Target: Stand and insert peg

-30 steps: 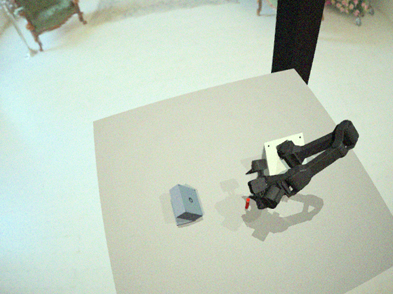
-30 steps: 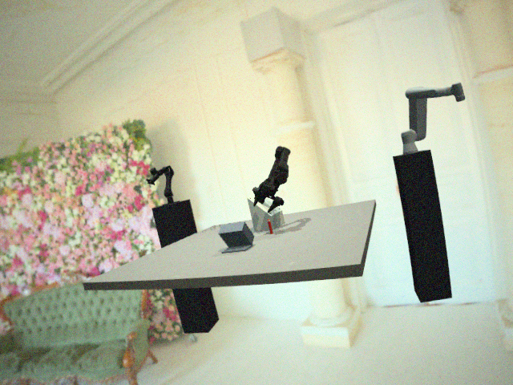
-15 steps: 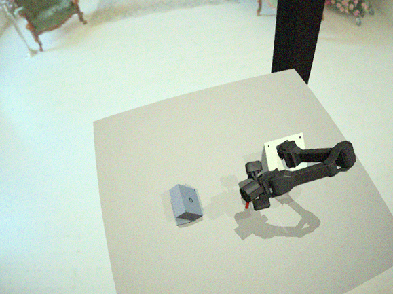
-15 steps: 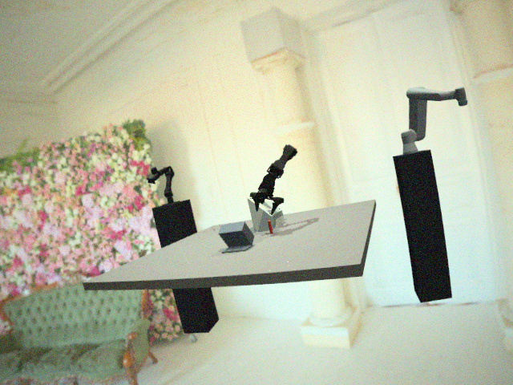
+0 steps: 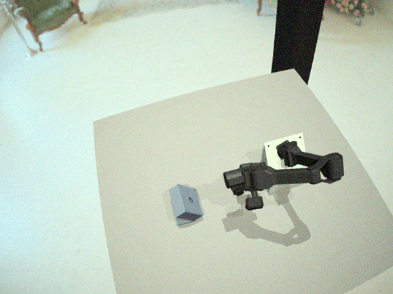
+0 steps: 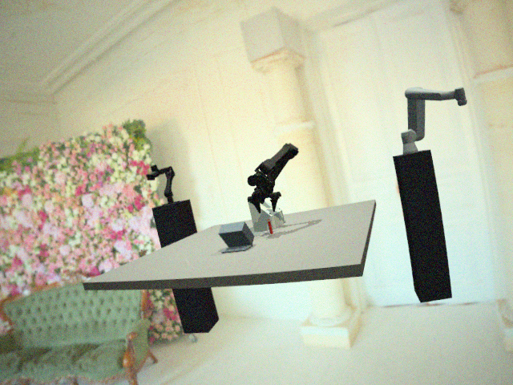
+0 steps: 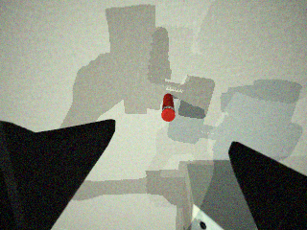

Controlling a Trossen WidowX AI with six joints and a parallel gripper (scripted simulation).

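The red peg point(image 6: 270, 226) point(image 7: 168, 107) stands upright on the table, its light band near the upper end in the wrist view. In the top view only a sliver of it shows beside the gripper. My gripper point(image 6: 266, 210) point(image 7: 171, 135) is open and empty, pointing down above the peg. The peg shows between the two fingers' directions in the wrist view, a little beyond the fingertips and nearer the left one. The blue-grey sloped panel point(image 5: 184, 207) point(image 6: 236, 231) stands apart from the peg, with one round hole in its face in the top view.
The arm's white mount point(image 5: 272, 156) point(image 6: 257, 221) stands behind the peg, and its corner shows low in the wrist view. The table point(image 5: 147, 148) point(image 6: 186, 265) carries arm shadows around the peg. Two other arms stand on black pedestals beyond the table in the exterior view.
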